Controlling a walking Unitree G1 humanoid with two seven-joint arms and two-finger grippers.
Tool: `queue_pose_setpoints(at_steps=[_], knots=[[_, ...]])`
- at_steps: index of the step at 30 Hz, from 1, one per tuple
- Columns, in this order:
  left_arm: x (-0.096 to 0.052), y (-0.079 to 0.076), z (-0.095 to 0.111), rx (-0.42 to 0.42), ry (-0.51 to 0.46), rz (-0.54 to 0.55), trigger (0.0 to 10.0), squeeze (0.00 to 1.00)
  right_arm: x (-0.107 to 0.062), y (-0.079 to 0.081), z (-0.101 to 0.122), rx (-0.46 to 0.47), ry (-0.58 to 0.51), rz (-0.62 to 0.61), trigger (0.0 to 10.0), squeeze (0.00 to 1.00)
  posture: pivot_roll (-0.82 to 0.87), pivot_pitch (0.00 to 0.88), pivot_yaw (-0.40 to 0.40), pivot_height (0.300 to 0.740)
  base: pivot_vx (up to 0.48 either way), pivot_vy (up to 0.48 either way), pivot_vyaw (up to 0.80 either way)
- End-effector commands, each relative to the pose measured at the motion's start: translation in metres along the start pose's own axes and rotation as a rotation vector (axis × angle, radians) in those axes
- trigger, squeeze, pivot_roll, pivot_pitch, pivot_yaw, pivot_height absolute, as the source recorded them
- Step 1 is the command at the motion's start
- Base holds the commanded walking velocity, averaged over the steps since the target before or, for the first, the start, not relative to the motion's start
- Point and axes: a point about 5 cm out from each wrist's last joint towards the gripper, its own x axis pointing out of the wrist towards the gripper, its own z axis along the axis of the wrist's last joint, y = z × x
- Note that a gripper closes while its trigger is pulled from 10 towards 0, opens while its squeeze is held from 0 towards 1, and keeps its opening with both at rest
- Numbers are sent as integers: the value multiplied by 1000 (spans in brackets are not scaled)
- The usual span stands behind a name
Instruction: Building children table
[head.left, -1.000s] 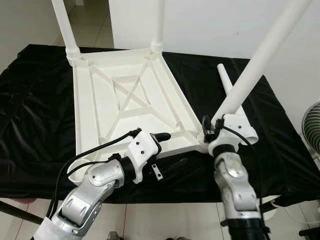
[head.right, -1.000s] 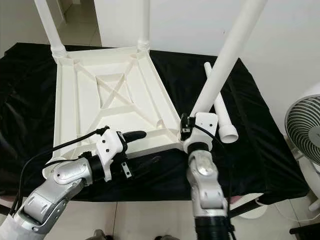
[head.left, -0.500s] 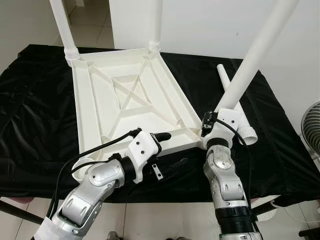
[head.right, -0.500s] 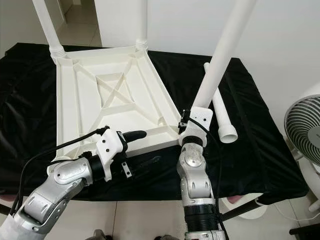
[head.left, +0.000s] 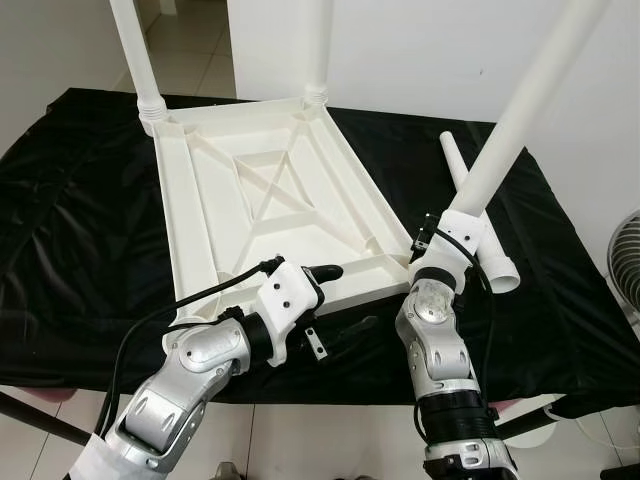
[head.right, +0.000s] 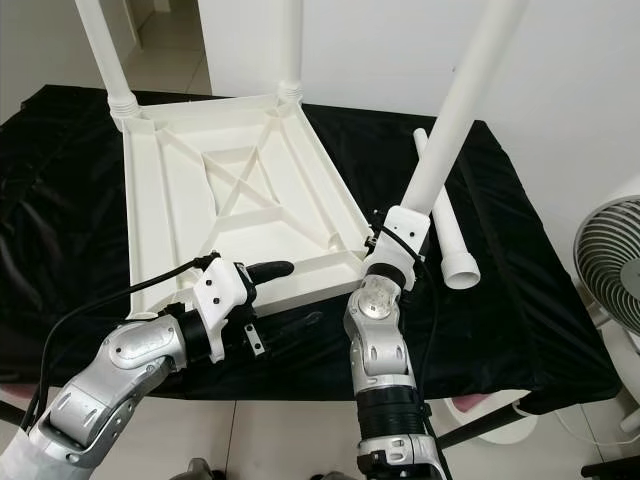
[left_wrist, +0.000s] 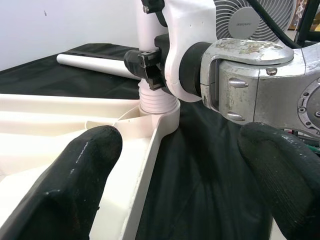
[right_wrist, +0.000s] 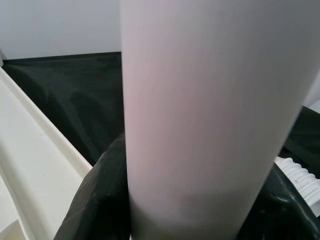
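Observation:
The white table top (head.left: 270, 210) lies upside down on a black cloth. Two white legs (head.left: 135, 50) (head.left: 318, 45) stand in its far corners. My right gripper (head.left: 445, 240) is shut on a third leg (head.left: 520, 110) just above its ribbed end (left_wrist: 157, 100), which sits in the near right corner socket. In the right wrist view the black fingers (right_wrist: 100, 200) hug this leg (right_wrist: 210, 100). A fourth leg (head.right: 452, 245) lies loose on the cloth to the right. My left gripper (head.left: 345, 298) is open at the near edge, with one finger (left_wrist: 75, 170) over the rim.
The black cloth (head.left: 80, 200) covers the whole work table, whose front edge is just under my arms. A white fan (head.right: 610, 260) stands on the floor at the right. White walls are behind, and tiled floor at the back left.
My right forearm has swung left under the wrist, turning the held leg in the near right corner. The left arm has stayed put. The camera view shifted slightly.

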Motion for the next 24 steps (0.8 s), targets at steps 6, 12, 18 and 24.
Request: queue_pose_setpoints(at_steps=[6, 12, 18, 24], knots=[[-1, 1, -2, 8, 13, -1, 10000, 0, 0, -10, -28, -31, 120, -58, 10000, 0, 128, 91, -41, 740, 0, 0, 0], [-1, 1, -2, 9, 14, -2, 10000, 0, 1, -10, -28, -26, 122, -81, 10000, 0, 127, 91, -40, 740, 0, 0, 0], [-1, 1, -2, 6, 13, -4, 10000, 0, 2, -12, -29, -15, 127, -119, 10000, 0, 125, 90, -40, 740, 0, 0, 0], [-1, 0, -1, 7, 11, -6, 10000, 0, 3, -10, -26, 0, 111, -126, 10000, 0, 127, 93, -42, 740, 0, 0, 0]])
